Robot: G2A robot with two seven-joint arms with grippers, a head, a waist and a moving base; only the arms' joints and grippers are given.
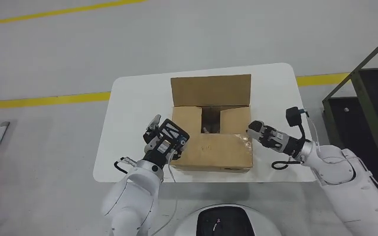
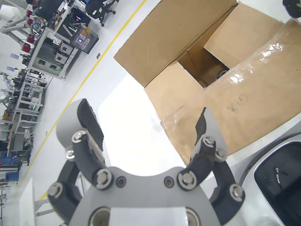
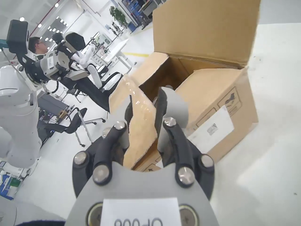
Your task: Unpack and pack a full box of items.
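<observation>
A brown cardboard box (image 1: 212,150) stands mid-table with its far flap (image 1: 211,89) upright. Both side flaps are folded in, leaving a gap where a dark item (image 2: 221,74) shows inside. The taped near flap (image 3: 141,118) lies over the front of the box. My right gripper (image 3: 147,99) is at the box's near right corner, partly open around that flap's edge, one finger under it and one over it. My left gripper (image 2: 144,109) hangs open beside the near left corner (image 1: 159,133), holding nothing, one fingertip (image 2: 203,121) close over the taped flap corner.
The white table (image 1: 136,118) has bare room left, right and behind the box. A dark metal rack (image 1: 354,106) stands off the table's right side. Yellow floor lines run behind the table.
</observation>
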